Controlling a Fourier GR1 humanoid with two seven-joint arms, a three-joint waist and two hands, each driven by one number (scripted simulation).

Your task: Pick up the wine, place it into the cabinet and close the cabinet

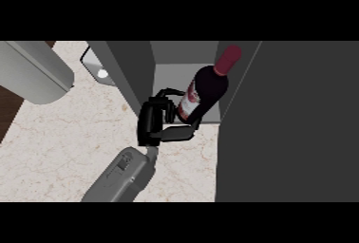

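Note:
The wine bottle (209, 88) is dark with a red cap and a white label. It leans a little inside the open cabinet (133, 71), its base at the front edge of the pale shelf (168, 76). My left hand (151, 124) is at the bottle's lower left, with fingers curled round its base and the thumb under it. The cabinet's dark door (288, 123) stands open at the right. A round grey object stands at the upper left; my right arm is out of view.
The cabinet stands on a marbled beige counter (63, 142). A small grey object with a white spot (98, 66) lies behind the cabinet's left wall. The counter's left edge, with dark floor beyond it (7, 114), runs down the far left.

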